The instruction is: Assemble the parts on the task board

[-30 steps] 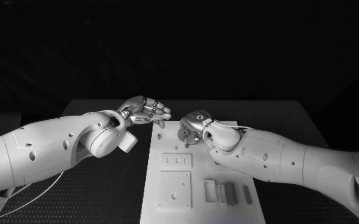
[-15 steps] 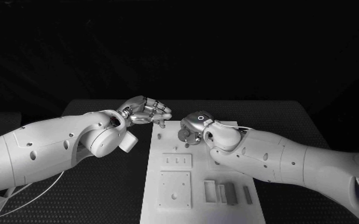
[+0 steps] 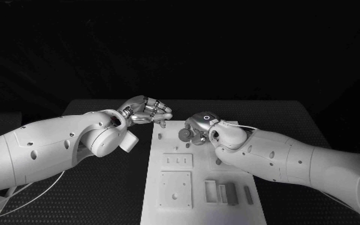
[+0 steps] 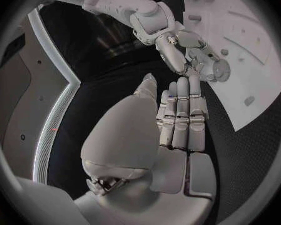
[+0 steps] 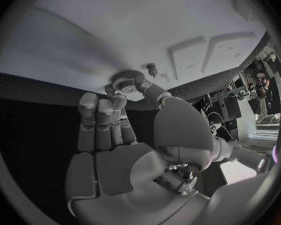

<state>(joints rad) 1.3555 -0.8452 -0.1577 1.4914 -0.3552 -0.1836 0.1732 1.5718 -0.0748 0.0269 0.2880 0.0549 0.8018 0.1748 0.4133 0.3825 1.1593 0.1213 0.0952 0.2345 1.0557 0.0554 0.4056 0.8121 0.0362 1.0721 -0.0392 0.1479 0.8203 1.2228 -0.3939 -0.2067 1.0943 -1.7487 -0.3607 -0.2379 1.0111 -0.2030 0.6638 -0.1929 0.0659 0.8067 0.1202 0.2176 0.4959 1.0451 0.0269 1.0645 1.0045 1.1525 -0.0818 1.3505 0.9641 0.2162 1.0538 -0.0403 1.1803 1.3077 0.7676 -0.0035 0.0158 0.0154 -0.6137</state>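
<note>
The task board (image 3: 202,183) lies mid-table, grey parts resting in its near recesses. Over its far end the right hand (image 3: 196,129) has been shifted slightly rightward since a second ago, a small gear (image 5: 123,78) released on the plate beside its opening fingertips. The left hand (image 3: 144,110) is held at the far left corner, fingers pressed together, nothing gripped.

The desk (image 3: 98,194) is black with a fine dotted weave. The task board (image 3: 202,212) on it is plain white. Both arms are glossy white; the left hand (image 3: 146,110) and right hand (image 3: 196,129) are silver-grey metal. The right hand has let go of a dark grey toothed gear (image 5: 125,79). Grey parts (image 3: 229,194) lie near the board's front right corner.
</note>
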